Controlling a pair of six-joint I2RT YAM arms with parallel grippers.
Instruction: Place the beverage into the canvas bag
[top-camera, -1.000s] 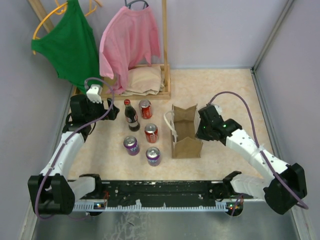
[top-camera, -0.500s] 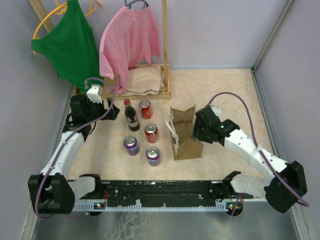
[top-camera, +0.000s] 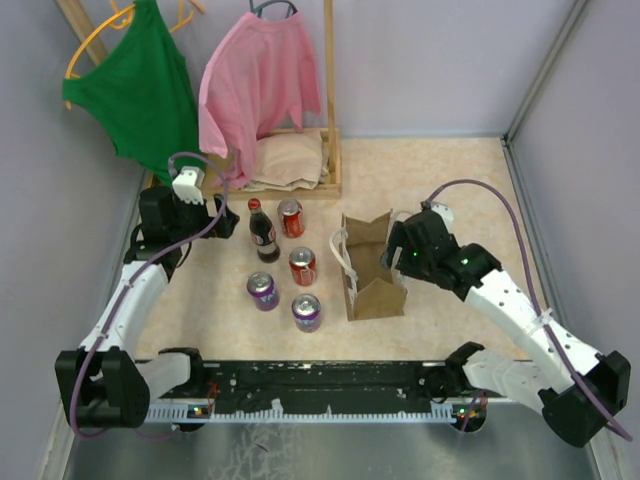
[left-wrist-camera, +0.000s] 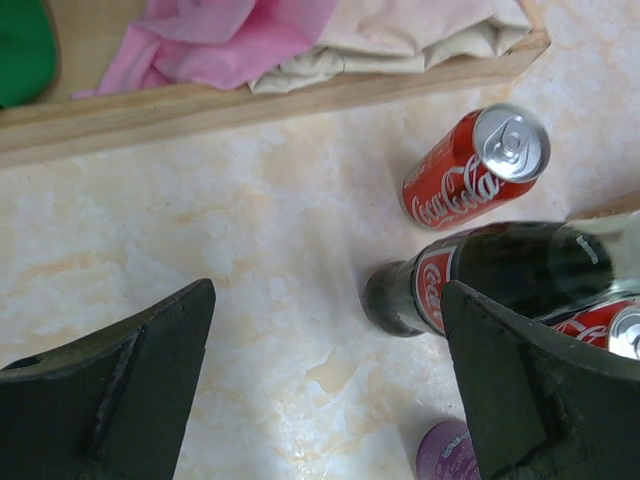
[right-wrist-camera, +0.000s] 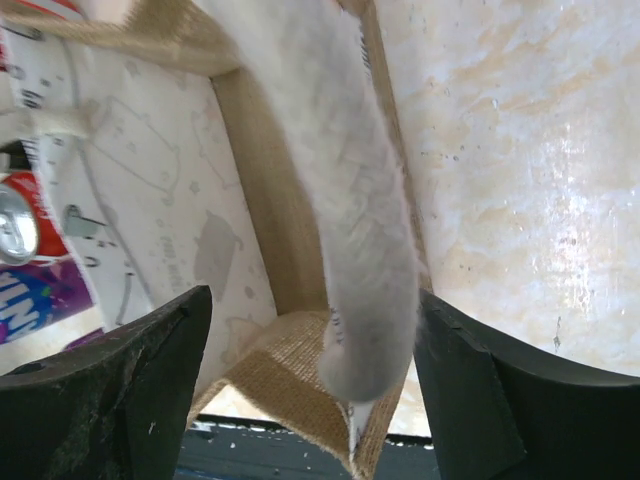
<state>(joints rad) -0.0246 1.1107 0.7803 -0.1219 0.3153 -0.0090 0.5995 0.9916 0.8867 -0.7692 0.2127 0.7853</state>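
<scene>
The canvas bag stands open at the table's centre, its pale printed inner panel and tan bottom in the right wrist view. My right gripper is open at the bag's right rim, with a white loop handle hanging loose between the jaws. The beverages stand left of the bag: a dark cola bottle, two red cans and two purple cans. My left gripper is open and empty just left of the bottle, with a red can behind it.
A wooden rack at the back holds a green top, a pink shirt and a beige cushion. Purple-grey walls close in the table on the left, right and back.
My right gripper has gone from shut to open, letting go of the bag's handle, and its arm has drawn slightly back and up. The bag has hardly moved. The left arm has not moved.
</scene>
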